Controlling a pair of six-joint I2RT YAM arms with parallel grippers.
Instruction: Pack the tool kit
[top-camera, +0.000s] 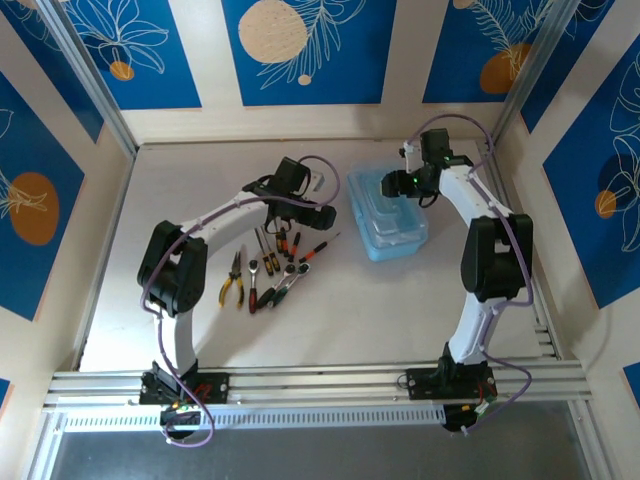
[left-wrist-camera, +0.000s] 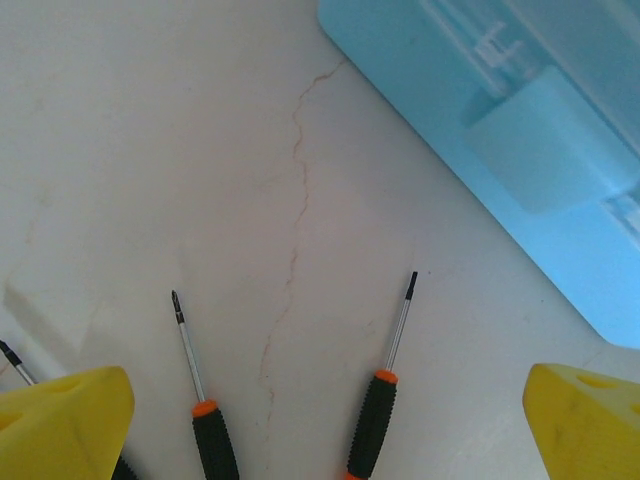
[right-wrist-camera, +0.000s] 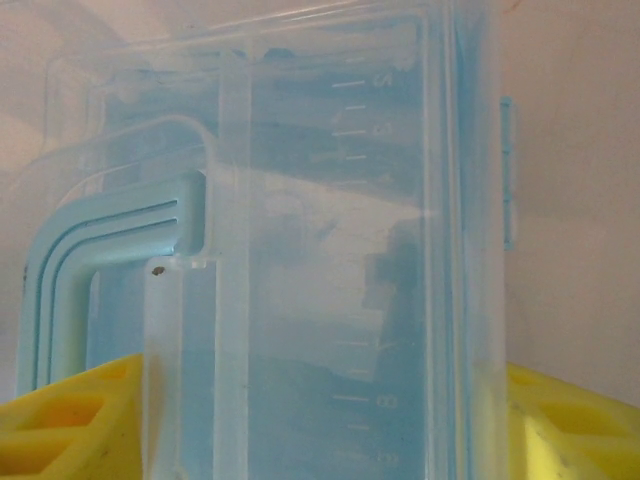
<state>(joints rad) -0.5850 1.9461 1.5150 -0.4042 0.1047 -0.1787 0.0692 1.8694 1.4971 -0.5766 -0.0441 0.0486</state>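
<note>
step: early, by my read. Nothing is packed yet. My right side is at the case and my left is over the tools.
case: small light-blue plastic case with a clear lid (top-camera: 388, 215), on the pale table (top-camera: 200, 180), right of centre and just right of the tools. From above the lid looks down, but I'm not certain.
tools: row of small black-handled screwdrivers (top-camera: 285, 245), yellow-handled pliers (top-camera: 234, 280) and metal ratchet wrenches (top-camera: 287, 283), all lying loose on the table left of the case.
left gripper (left-wrist-camera: 320, 430): yellow fingers wide apart, holding nothing. Two screwdrivers lie below the gap with their tips pointing toward the case corner. No contact that I can see.
right gripper (right-wrist-camera: 320, 410): yellow fingers far apart, one on each side of the clear lid. I can't tell whether the pads are pressing on it or just straddling it.
next: the right needs a sure hold on the end of the case and a lift to tip it. The left then drops onto one screwdriver handle, closes across it and carries it over.
risk: the light case may slide as it tips, and the thin screwdrivers may roll when pinched.
</note>
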